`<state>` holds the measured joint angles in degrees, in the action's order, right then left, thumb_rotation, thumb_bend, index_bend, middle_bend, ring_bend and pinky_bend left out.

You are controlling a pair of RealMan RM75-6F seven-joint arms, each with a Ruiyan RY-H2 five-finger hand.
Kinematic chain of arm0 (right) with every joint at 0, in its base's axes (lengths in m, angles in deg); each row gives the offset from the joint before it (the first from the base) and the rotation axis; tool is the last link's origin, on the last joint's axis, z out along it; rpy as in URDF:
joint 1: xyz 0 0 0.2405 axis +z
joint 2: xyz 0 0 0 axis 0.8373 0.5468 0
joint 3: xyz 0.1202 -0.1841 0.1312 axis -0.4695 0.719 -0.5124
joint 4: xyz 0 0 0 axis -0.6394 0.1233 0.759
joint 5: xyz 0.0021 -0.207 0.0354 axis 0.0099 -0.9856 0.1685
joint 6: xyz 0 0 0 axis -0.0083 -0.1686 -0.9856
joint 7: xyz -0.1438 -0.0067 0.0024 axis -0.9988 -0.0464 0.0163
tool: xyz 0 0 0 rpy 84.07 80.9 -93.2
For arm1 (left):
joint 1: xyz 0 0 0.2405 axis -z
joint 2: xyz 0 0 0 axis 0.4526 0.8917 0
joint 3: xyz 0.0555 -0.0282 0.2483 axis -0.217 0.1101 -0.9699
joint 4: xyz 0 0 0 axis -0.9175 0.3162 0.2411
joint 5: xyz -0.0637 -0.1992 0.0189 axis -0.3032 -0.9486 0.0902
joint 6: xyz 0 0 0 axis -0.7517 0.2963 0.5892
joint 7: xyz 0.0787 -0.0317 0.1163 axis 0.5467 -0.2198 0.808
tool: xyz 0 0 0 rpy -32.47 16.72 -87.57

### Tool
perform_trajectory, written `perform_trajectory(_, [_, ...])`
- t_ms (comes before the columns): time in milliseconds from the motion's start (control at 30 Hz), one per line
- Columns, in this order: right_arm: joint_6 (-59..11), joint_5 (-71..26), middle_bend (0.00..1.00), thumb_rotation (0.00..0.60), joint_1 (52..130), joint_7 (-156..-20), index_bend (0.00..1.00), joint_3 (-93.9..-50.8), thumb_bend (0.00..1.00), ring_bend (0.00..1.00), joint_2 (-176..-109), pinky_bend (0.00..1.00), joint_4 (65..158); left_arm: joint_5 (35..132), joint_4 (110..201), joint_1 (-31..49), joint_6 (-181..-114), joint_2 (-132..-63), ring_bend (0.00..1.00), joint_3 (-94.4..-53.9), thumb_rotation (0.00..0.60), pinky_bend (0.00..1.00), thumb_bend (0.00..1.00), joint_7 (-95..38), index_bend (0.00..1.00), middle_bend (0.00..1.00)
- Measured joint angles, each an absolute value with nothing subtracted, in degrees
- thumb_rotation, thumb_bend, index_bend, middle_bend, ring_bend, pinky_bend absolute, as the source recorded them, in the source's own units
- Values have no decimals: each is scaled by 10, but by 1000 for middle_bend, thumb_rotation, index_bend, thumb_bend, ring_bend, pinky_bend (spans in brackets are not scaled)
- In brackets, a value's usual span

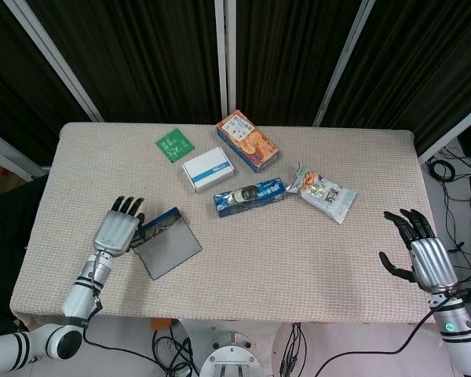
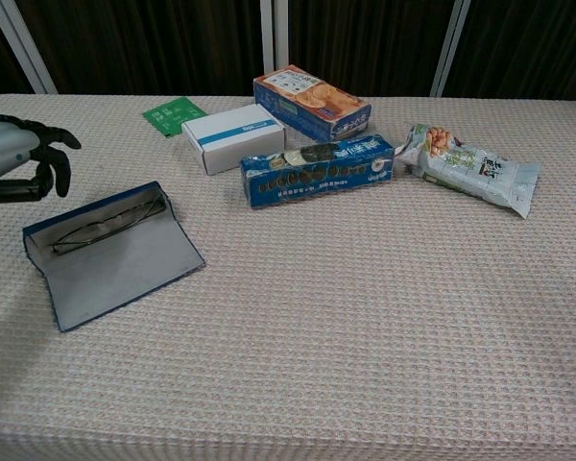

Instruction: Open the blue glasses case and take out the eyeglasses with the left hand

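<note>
blue glasses case (image 2: 110, 252) lies flipped open, eyeglasses (image 2: 104, 223) sitting inside, left hand (image 1: 118, 228) just beside it holding nothing, fingers loosely apart; right hand (image 1: 424, 253) spread wide

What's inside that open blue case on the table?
A pair of thin-framed eyeglasses lies in the blue glasses case, along its back wall, with the grey flap folded flat towards the camera. The case floor beneath the eyeglasses is in view.

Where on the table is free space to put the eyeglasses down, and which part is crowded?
Bare cloth spans the near middle, between the open blue glasses case and the right robot hand, in front of the cookie box. The far middle is crowded: green packet, white box, orange box, snack bag.
</note>
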<state>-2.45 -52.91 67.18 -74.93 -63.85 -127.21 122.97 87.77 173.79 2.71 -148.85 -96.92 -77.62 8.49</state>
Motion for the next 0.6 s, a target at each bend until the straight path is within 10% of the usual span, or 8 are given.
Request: perform_trajectory(600, [-23,-526,217,600,667,-738,135,-637,300,69,-1277,110,1220,700,1658,102,-1358,-1026,88,-704,0,117,767,18,440,94])
